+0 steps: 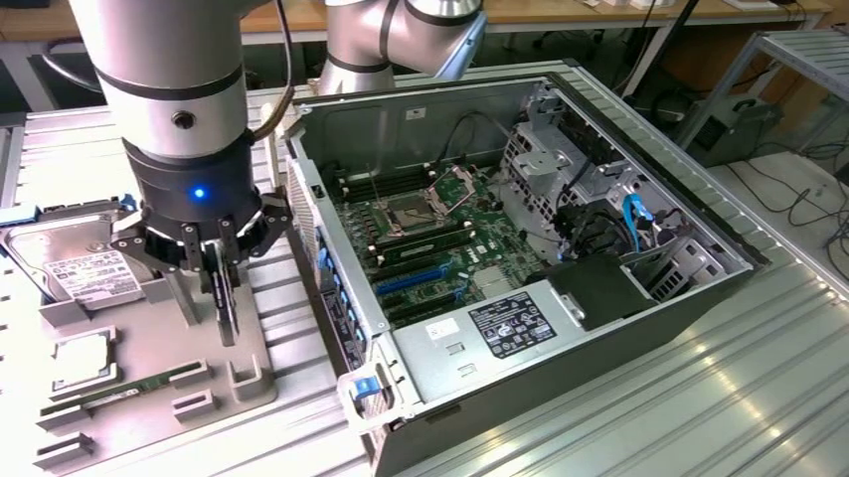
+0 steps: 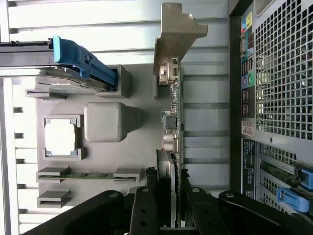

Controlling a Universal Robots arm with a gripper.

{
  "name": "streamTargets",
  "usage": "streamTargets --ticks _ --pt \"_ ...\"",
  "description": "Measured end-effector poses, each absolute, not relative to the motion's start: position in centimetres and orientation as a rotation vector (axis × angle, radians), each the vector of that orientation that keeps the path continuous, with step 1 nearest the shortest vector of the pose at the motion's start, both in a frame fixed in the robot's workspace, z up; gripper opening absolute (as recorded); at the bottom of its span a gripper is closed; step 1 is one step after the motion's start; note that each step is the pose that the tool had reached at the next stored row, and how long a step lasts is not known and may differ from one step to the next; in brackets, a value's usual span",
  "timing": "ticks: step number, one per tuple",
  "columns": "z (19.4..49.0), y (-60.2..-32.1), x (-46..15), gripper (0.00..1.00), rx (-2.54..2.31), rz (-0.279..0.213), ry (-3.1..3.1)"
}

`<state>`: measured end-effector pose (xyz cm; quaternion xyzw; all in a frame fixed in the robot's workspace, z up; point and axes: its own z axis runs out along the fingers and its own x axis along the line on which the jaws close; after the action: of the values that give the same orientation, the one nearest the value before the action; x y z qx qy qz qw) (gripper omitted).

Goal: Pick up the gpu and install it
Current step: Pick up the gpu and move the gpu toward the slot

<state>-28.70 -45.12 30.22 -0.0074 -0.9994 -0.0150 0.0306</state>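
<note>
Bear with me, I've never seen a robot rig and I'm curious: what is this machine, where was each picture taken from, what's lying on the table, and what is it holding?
The machine is one robot arm with a gripper at its end. One picture comes from a camera off the arm, looking down on the whole scene; the other from a camera on the wrist, looking along the gripper. On the ribbed metal table sits an open computer case. Beside it, toward the exterior view's left, a grey tray holds a hard drive, a square processor chip and a thin memory stick. The gripper is closed on an expansion card, held on edge, its metal bracket at one end. Whether the card is clear of the tray, I cannot tell.
</note>
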Motion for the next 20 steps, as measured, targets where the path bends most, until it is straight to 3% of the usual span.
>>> streamTargets --ticks 20 --pt "33.4 -45.1 -28.7 0.28 0.039 -0.045 -3.082"
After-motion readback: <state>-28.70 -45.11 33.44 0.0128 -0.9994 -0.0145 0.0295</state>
